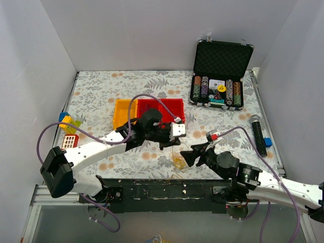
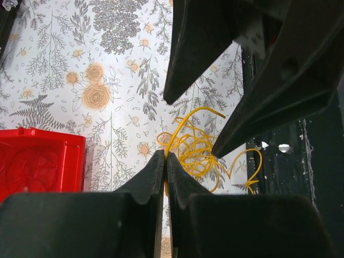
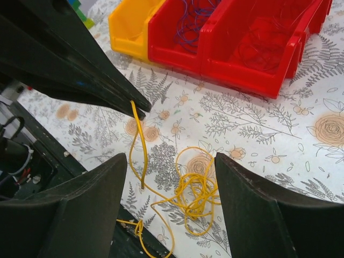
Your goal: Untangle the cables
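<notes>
A loose tangle of thin yellow cable (image 1: pixel 178 161) lies on the floral table near its front edge. It also shows in the left wrist view (image 2: pixel 196 153) and the right wrist view (image 3: pixel 201 193). My left gripper (image 1: pixel 169 147) (image 2: pixel 165 158) is shut on one yellow strand that rises from the tangle; its tips show in the right wrist view (image 3: pixel 141 106). My right gripper (image 1: pixel 191 153) (image 3: pixel 169 174) is open, its fingers hovering on either side above the tangle without touching it. Thin blue-purple wires (image 3: pixel 188 21) and a red wire (image 3: pixel 258 45) lie in the red bin.
A yellow bin (image 1: pixel 124 114) and a red bin (image 1: pixel 169 104) stand behind the grippers. An open case of poker chips (image 1: pixel 220 88) stands at the back right. A black cylinder (image 1: pixel 258 134) and blue block (image 1: pixel 268 142) lie right, toy blocks (image 1: pixel 68 124) left. The dark front rail (image 1: pixel 167 190) is just beside the tangle.
</notes>
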### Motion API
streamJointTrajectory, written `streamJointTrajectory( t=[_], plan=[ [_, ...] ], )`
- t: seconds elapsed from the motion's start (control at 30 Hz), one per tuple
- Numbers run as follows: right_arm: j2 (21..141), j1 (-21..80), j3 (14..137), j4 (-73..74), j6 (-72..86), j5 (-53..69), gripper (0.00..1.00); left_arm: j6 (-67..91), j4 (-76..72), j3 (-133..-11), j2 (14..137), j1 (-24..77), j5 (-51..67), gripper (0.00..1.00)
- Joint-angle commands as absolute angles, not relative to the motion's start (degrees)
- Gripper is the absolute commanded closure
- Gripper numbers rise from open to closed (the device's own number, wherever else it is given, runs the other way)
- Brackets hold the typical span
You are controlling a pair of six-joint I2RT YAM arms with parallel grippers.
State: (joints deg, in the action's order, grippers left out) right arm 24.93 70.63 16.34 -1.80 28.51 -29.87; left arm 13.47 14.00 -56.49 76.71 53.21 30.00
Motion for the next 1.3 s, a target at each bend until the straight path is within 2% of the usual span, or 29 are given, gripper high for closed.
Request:
streamJointTrajectory(
  t=[0.0, 0.2, 0.37, 0.6, 0.67, 1.03, 1.27],
  plan=[
    [30.92, 70.84, 18.02, -8.16, 26.63, -28.22, 0.26, 16.87, 15.2, -61.25, 74.18, 53.09, 30.67, 1.0],
    [39.89, 70.84, 17.75, -20.11, 24.88, -23.39, 0.27, 20.12, 16.43, -65.47, 74.0, 53.09, 31.38, 1.0],
    [48.85, 70.84, 19.07, -23.82, 24.35, -22.41, 0.31, 21.18, 18.19, -69.51, 74.09, 53.09, 32.6, 1.0],
    [57.82, 70.75, 19.08, -25.92, 26.8, -21.63, 0.48, 23.38, 22.85, -83.55, 73.83, 53.0, 32.79, 1.0],
    [58.88, 70.75, 17.15, -26.98, 28.47, -20.75, 0.5, 22.77, 23.03, -88.38, 73.74, 53.09, 31.21, 1.0],
    [63.19, 70.84, 11.34, -28.92, 32.61, -19.16, 0.5, 22.06, 17.67, -109.85, 74.97, 53.09, 23.48, 1.0],
    [62.4, 70.84, 8.88, -26.98, 34.45, -19.95, 0.51, 17.23, 6.79, -112.15, 73.21, 53.09, 13.47, 0.96]
  ],
)
